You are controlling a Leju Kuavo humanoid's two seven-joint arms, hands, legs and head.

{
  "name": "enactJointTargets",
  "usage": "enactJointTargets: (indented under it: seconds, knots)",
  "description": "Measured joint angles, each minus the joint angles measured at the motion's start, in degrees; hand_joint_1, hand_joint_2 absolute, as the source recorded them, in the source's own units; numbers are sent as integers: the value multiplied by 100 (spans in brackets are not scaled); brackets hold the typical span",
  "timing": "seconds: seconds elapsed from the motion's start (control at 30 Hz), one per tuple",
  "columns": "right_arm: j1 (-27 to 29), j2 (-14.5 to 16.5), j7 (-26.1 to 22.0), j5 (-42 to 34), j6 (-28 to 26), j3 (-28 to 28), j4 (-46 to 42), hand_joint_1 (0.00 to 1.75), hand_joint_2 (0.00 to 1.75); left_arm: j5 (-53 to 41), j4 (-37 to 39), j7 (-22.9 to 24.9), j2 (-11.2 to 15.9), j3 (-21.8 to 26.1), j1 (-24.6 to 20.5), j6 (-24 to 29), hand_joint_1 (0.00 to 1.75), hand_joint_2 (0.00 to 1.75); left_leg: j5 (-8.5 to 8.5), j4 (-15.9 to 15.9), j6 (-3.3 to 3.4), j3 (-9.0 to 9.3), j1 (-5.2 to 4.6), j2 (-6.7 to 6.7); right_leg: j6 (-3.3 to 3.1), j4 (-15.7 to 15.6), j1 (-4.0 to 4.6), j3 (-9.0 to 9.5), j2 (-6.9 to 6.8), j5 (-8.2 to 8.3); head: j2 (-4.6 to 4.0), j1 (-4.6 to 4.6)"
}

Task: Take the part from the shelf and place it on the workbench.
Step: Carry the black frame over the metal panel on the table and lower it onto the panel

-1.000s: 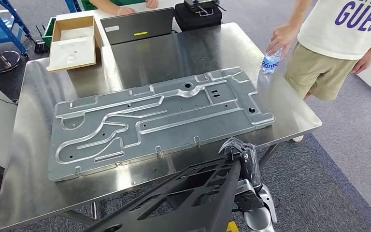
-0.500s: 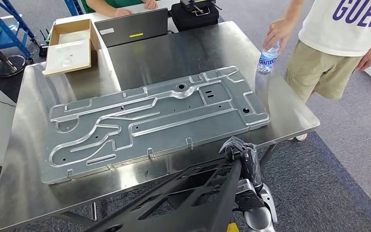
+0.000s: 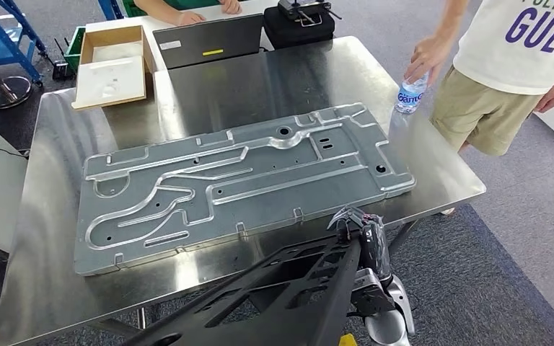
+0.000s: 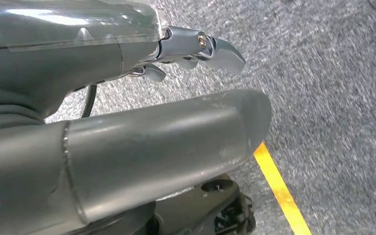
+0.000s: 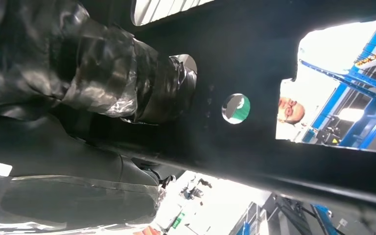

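The part [image 3: 288,288] is a long black frame with cut-outs, low in the head view, hanging just in front of the workbench's near edge. My right hand [image 3: 364,241] grips its upper end. In the right wrist view the taped dark fingers [image 5: 127,83] wrap around the black part [image 5: 254,63]. The steel workbench [image 3: 274,79] carries a large stamped metal plate [image 3: 238,180] across its middle. My left hand [image 4: 142,122] hangs over grey carpet, holding nothing, fingers [image 4: 200,46] stretched out apart from the thumb.
A person [image 3: 519,58] stands at the bench's right corner with a hand on a water bottle [image 3: 409,94]. At the far edge lie a cardboard box [image 3: 112,65], a laptop [image 3: 205,40] and a black case [image 3: 303,21]. A yellow floor line [image 4: 279,191] crosses the carpet.
The whole picture has swung a little left and then back, so the camera moved. The part and my right hand keep their place in the picture. The person's hand stays on the bottle.
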Motion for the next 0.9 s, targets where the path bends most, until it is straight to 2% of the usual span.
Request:
enactJointTargets:
  seconds: [0.03,0.1,0.13,0.17,0.27,0.33,0.37,0.43,0.47,0.5,0.53,0.57,0.6,0.67,0.7,0.8,0.87,0.9]
  knots:
    - [3,-1,0,0,-1,0,0,175,0,-1,0,1,0,2,2,0,0,0,-11,11,-2,7,-4,-3,-4,-103,0,38,-1,133,0,1]
    - [-1,-2,0,0,0,0,-1,175,0,-1,0,1,-2,5,3,0,0,0,-52,55,-26,22,-6,-12,-32,-814,1,366,-6,539,0,0]
    - [-5,-1,1,0,1,0,-1,175,0,-1,0,1,-4,6,1,-1,0,0,-79,96,-50,14,-18,-18,-52,-1163,9,524,-8,678,0,0]
    - [-7,-1,1,0,1,-1,-2,175,0,0,0,0,-5,7,0,-1,0,0,-99,129,-73,0,-27,-22,-72,-1385,16,618,-8,742,0,-1]
    - [-6,1,2,0,1,-8,-3,175,0,0,0,0,-6,10,1,-1,0,0,-123,150,-143,-24,-40,-25,-141,-1484,31,638,10,744,0,-2]
    - [-10,4,1,0,0,-9,-4,175,0,0,0,0,-5,12,-2,2,0,0,-233,278,-203,-65,-32,-23,-202,-1524,6,664,5,760,0,-2]
    - [-12,5,3,0,-3,-9,-4,175,0,0,0,-1,-4,12,-5,3,0,0,-369,498,-236,-158,-21,-22,-226,-1543,-12,677,-2,766,0,-2]
    - [-15,7,39,0,-52,-28,-5,175,0,1,0,-7,-5,13,-1,3,0,0,-724,1226,-296,-494,9,-20,-250,-1548,-17,684,-14,763,0,-1]
    - [-18,7,84,3,-115,-61,-5,175,0,1,0,-10,-5,14,4,2,0,0,-839,1570,-318,-665,26,-19,-251,-1547,-17,684,-15,760,0,-1]
    - [-30,5,147,15,-208,-121,-5,175,0,-2,0,-14,-5,15,9,1,0,0,-851,1748,-330,-765,36,-18,-251,-1546,-16,686,-15,758,0,-1]
    - [-57,2,210,32,-313,-198,-5,175,0,-7,0,-15,-5,16,12,-1,0,0,-747,1702,-331,-759,43,-18,-248,-1545,-17,692,-11,756,0,-2]
    - [-107,-5,279,68,-444,-315,-5,175,0,-21,0,-13,-4,17,10,-3,0,0,-542,1414,-320,-634,47,-17,-242,-1544,-18,703,-4,752,0,-2]
    - [-175,-18,337,114,-561,-453,-5,175,0,-39,0,-9,-4,17,5,-7,0,0,-323,980,-297,-437,47,-16,-232,-1544,-19,718,2,746,0,-2]
    - [-362,-69,415,248,-722,-787,-4,175,0,-88,0,2,-3,19,-16,-24,0,0,-84,282,-242,-103,26,-20,-187,-1551,-11,731,13,745,0,-1]
    - [-465,-103,436,347,-748,-965,-3,175,0,-109,0,8,-3,19,-26,-39,0,0,-66,140,-218,-37,10,-23,-154,-1556,-9,728,15,750,0,-1]
    - [-764,-202,472,698,-790,-1529,-1,175,0,-163,0,19,-3,20,-37,-78,0,0,-35,76,-127,-25,-4,-29,-35,-1579,-16,732,13,765,0,-1]
    - [-913,-264,514,890,-878,-1791,3,175,0,-182,0,20,-7,21,-44,-102,0,0,12,7,-49,-1,19,-20,15,-1382,-16,650,8,618,0,-1]
    - [-974,-296,539,974,-933,-1897,14,175,0,-193,0,21,-10,21,-53,-114,0,0,24,-12,-21,4,23,-12,25,-1099,-20,518,6,450,0,-1]
